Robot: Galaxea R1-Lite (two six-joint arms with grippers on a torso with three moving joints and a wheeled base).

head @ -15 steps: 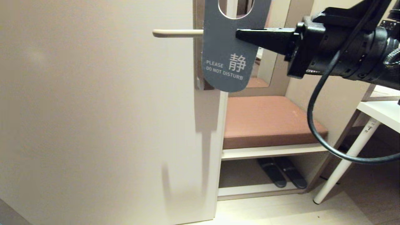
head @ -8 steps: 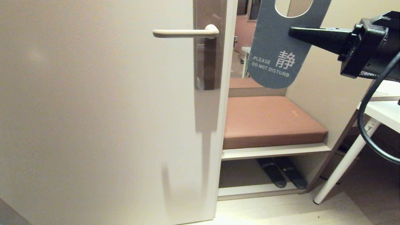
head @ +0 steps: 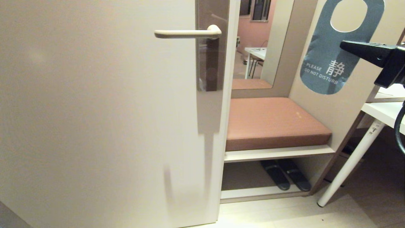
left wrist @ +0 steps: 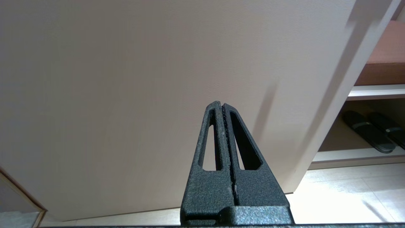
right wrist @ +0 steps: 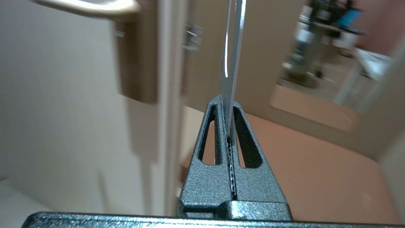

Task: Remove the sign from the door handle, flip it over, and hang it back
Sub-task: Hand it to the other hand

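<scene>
The sign (head: 329,53), blue face reading "PLEASE DO NOT DISTURB" toward me, hangs in the air at the upper right, well clear of the door. My right gripper (head: 343,45) is shut on its right edge, just below the round hole. The right wrist view shows the sign (right wrist: 232,47) edge-on, rising from between the shut fingers of the right gripper (right wrist: 227,100). The cream door handle (head: 186,33) stands bare on its brownish backplate (head: 211,63); in the right wrist view the door handle (right wrist: 91,6) is far off to the side. My left gripper (left wrist: 221,104) is shut and empty, low before the door.
The beige door (head: 101,120) fills the left. Beyond its edge a brown cushioned bench (head: 272,123) sits over a shelf with dark slippers (head: 284,179). A mirror (head: 253,44) stands behind the bench. A white table (head: 384,114) with a slanted leg is at the right.
My right gripper has carried the sign off the door handle and away to the right and slightly down. The handle now stands bare. The left gripper has not moved.
</scene>
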